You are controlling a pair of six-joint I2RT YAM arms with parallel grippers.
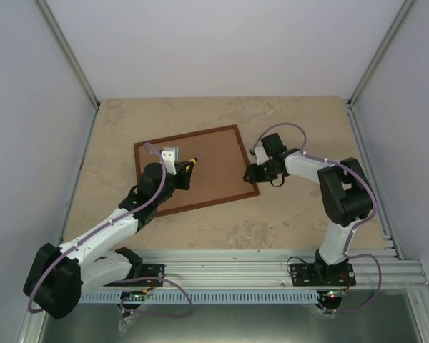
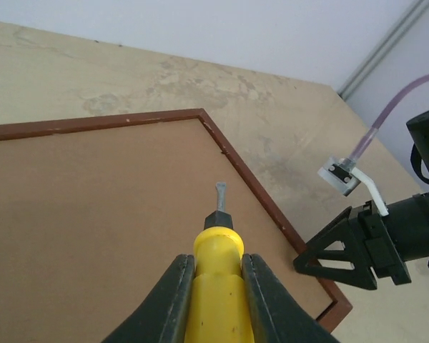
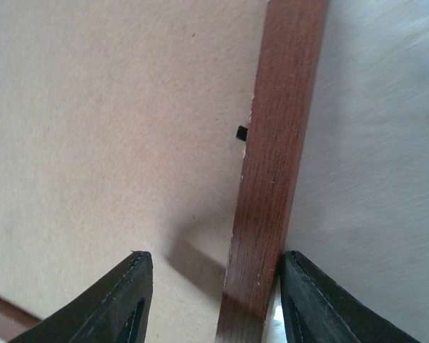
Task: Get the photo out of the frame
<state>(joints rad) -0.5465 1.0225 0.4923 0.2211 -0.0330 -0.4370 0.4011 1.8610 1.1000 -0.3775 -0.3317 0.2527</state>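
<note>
From the top cam you get the whole layout: the frame (image 1: 214, 153) lies back-side up and a bit skewed on the table (image 1: 307, 128), w/ the L gripper (image 1: 182, 174) over its left-centre and the R gripper (image 1: 252, 174) at its right edge, near the near corner. The photo can't be seen in any view; only the back shows. The L wrist cam adds what the top can't: the L gripper is pinched on a screwdriver (image 2: 218, 250) w/ a glossy yellow handle, dark collar and thin grey shaft, tip pointing over the board; can't tell if it touches. The R wrist cam gives you the close-up: R fingers (image 3: 139, 286) stand spread astride the thin reddish-brown wooden rail, one over the board, the other on the table side just beside the rail, not clamped. A small black tab (image 3: 242, 132) sits at the rail's inner edge. The back is matte brown fibreboard w/ fine speckle; the table is pale and mottled.
</note>
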